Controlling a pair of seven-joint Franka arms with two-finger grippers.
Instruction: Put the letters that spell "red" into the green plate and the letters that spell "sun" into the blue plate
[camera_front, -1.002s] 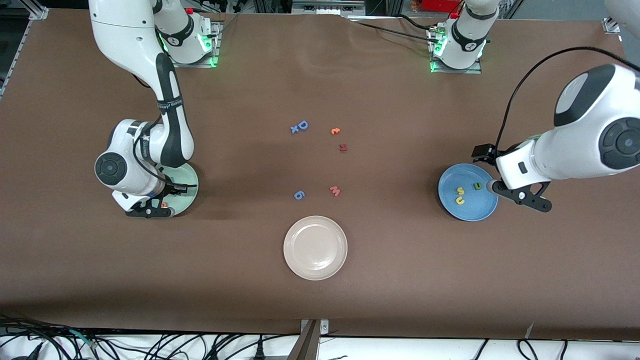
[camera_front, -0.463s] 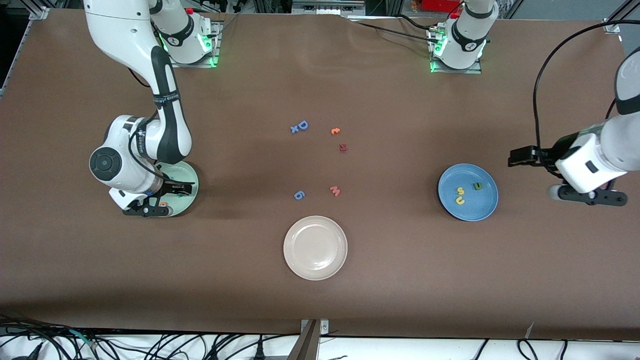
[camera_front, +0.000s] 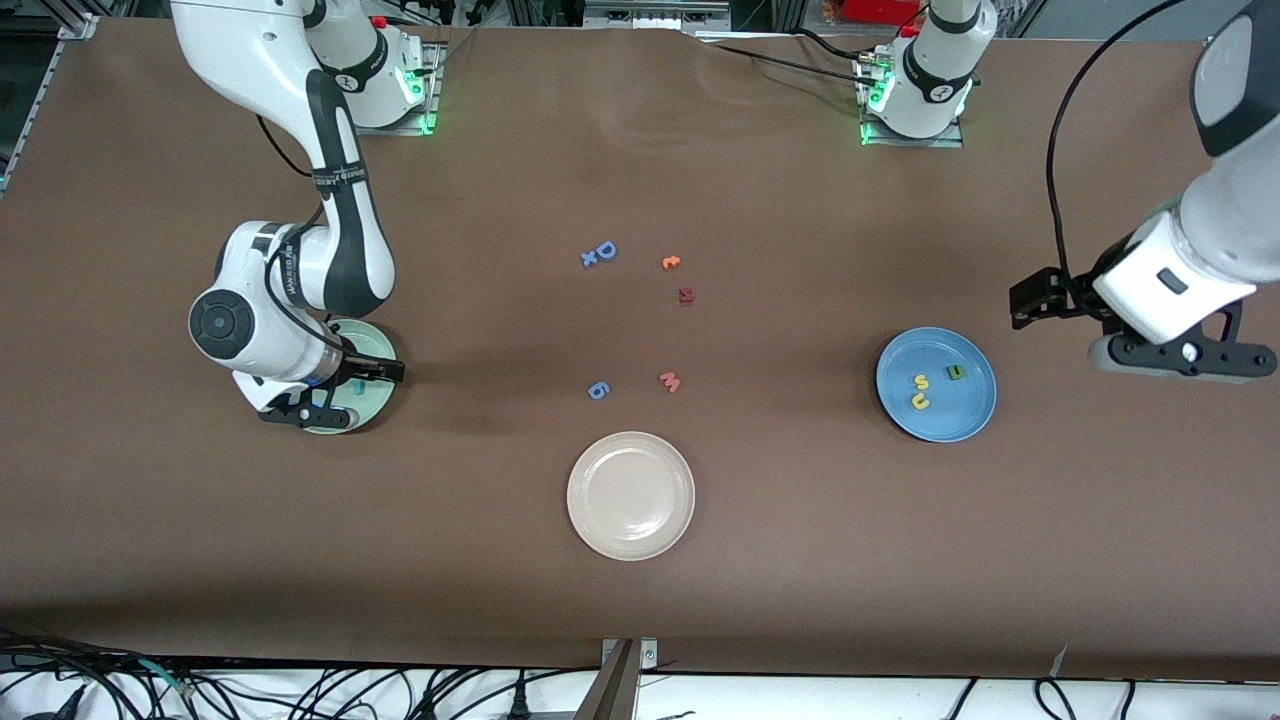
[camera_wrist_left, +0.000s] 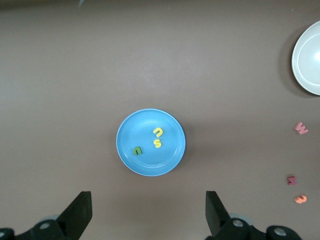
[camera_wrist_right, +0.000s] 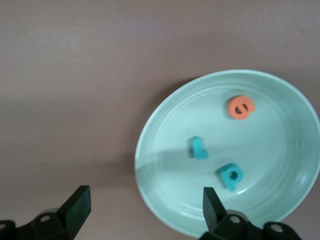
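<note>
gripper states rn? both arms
Left gripper: jaws open, empty, over bare table beside the blue plate.
Right gripper: jaws open, empty, over the green plate.

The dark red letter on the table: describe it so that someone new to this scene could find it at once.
Start at the cream-white plate near the front camera and look farther away, to the loose letters mid-table. The dark red letter lies between the orange letter, farther away, and the pink letter, nearer. It is the darkest of the loose letters.
</note>
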